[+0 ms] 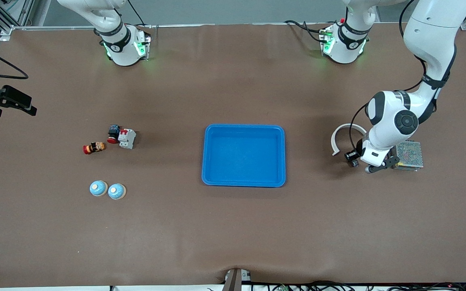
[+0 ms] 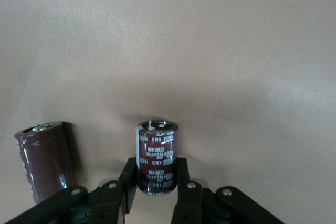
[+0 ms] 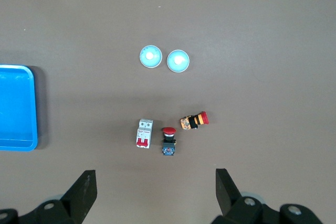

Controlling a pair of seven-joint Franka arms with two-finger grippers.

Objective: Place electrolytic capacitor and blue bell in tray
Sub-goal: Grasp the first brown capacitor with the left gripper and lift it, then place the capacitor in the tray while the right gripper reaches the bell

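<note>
The left gripper is closed on a dark brown cylindrical electrolytic capacitor with white print on its sleeve. This capacitor lies on its side on the brown table surface, and the two black fingers press it from both sides. Its silver metal end is visible beyond the fingers. Just beside the gripper, apart from the held one, lies a second dark brown cylindrical capacitor, also on its side
</note>
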